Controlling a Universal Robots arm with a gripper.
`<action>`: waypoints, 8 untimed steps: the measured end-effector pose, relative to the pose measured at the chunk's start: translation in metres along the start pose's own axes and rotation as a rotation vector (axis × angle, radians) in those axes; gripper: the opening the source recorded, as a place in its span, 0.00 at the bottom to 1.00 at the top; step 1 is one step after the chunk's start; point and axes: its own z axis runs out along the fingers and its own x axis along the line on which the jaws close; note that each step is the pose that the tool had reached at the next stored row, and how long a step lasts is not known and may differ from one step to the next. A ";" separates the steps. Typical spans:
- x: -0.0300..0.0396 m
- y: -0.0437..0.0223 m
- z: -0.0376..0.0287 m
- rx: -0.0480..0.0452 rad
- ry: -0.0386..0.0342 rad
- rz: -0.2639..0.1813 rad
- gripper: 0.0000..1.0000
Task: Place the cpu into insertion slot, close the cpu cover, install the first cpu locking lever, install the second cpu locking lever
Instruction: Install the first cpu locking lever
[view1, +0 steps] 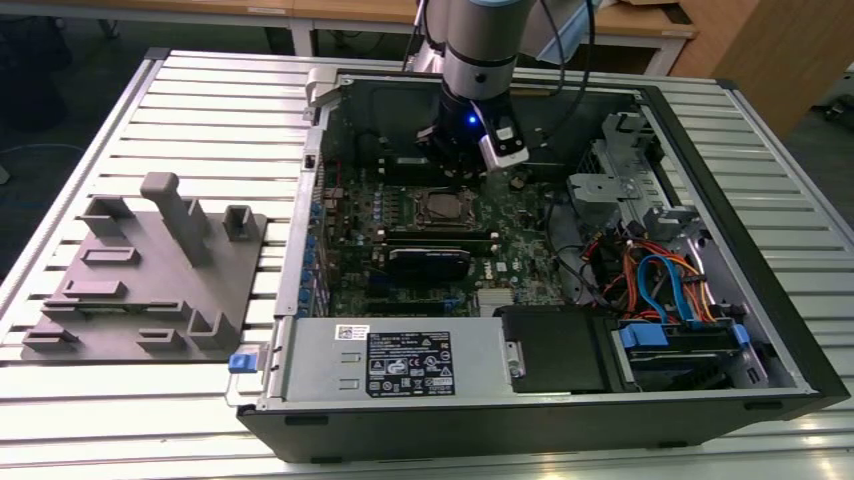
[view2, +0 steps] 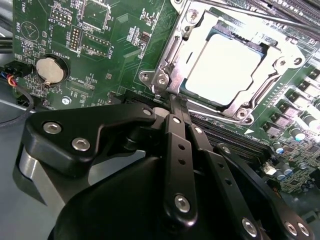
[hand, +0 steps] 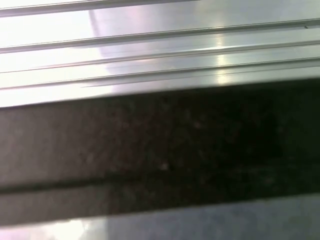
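Exterior view, left to right: grey moulded fixture tray (view1: 140, 275) sits on the slatted aluminium desk (view1: 214, 95), just beside the open PC case (view1: 747, 300). Case lies on its side, green motherboard (view1: 354, 240) exposed. Power supply (view1: 394, 365) along the near edge, drive bay with blue and orange cables (view1: 654, 285) toward the exterior view's right.

Arm (view1: 478, 45) comes down into the case from the far side. Gripper (view1: 461, 150) hangs just above the insertion slot (view1: 443, 207), which sits mid-board, above a long black module (view1: 430, 262).

Second wrist view, left to right: coin cell battery (view2: 50, 70) on the board, then the gripper (view2: 176, 102) linkage in the foreground, then the insertion slot (view2: 165, 65). The cpu (view2: 225, 67) is seated in the slot, pale metal top facing up. The cpu cover (view2: 272, 67) is down over it, frame around the chip's edges, the chip's top showing through the window. A thin lever rod (view2: 250, 15) runs along the far side of the slot.

Jaws: clenched, the two black fingers (view2: 175, 130) pressed together with nothing between them. Tip sits right at the far side of the slot frame; cannot tell if it is touching.

First wrist view: aluminium slats (hand: 160, 45) and a dark case edge (hand: 160, 150).
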 end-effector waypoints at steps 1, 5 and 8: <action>0.0000 0.0000 0.0001 0.0014 -0.0002 0.000 0.10; 0.0000 0.0000 0.0001 0.0024 -0.0003 0.000 0.10; 0.0000 0.0001 -0.0007 0.0024 -0.0004 0.000 0.10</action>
